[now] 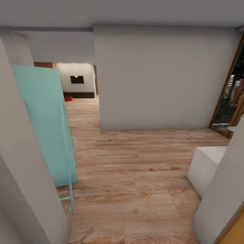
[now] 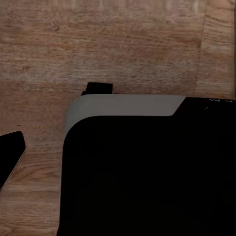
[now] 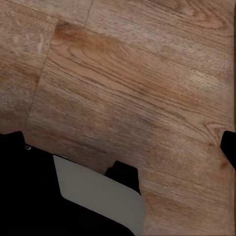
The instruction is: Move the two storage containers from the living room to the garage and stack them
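Far down the hallway, in the head view, a small orange-red shape (image 1: 68, 98) lies on the wood floor at the living room's entrance; it looks like one of the storage containers, just right of a turquoise board's edge. The living room's black TV (image 1: 77, 79) hangs on the far wall. My left gripper (image 2: 118, 157) hangs over the plank floor above my black base, with one dark fingertip (image 2: 10, 158) at the picture's edge. My right gripper (image 3: 120, 147) is open and empty, its fingertip (image 3: 229, 147) far to one side. The garage is out of view.
A turquoise board on legs stands at the left, partly behind a grey wall. A white wall block (image 1: 162, 78) fills the middle, with the passage to its left. A white box (image 1: 206, 167) sits at the right. A wood-framed glass door (image 1: 234, 98) is at the far right.
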